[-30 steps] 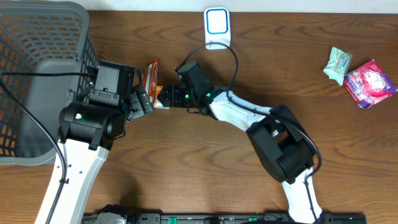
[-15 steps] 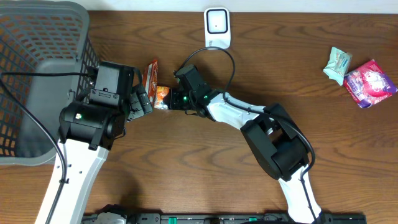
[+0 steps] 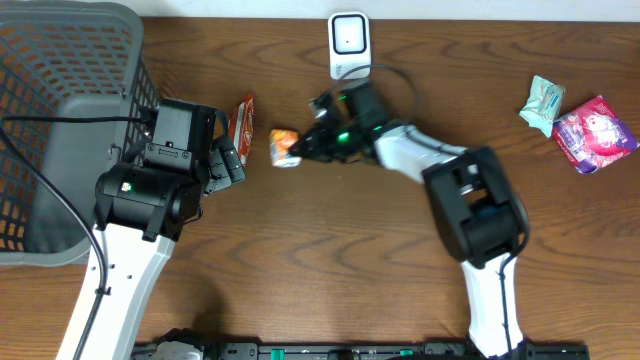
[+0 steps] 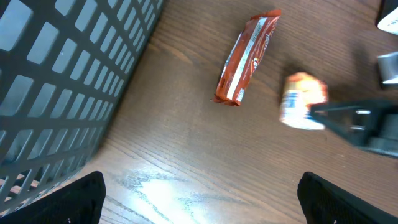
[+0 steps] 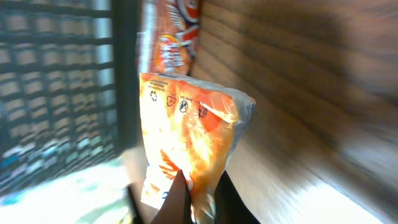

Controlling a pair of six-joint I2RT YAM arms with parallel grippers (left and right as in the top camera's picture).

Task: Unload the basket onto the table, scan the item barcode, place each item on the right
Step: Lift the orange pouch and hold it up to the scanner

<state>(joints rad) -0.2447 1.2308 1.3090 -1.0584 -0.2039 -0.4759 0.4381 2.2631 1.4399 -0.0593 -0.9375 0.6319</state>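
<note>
Upper centre of the overhead frame: right gripper (image 3: 305,148) is clamped tight on the orange packet (image 3: 284,146), lower left of the scanner (image 3: 349,40). Left gripper (image 3: 228,162) stands fully spread, holding nothing.

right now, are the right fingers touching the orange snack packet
Touching. The right wrist view shows the right fingers pinched shut on the bottom edge of the orange snack packet.

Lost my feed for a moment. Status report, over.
Right gripper shut on orange packet, short of scanner. Left gripper open, empty, beside basket. Red wrapper nearby; path to scanner clear.
</note>
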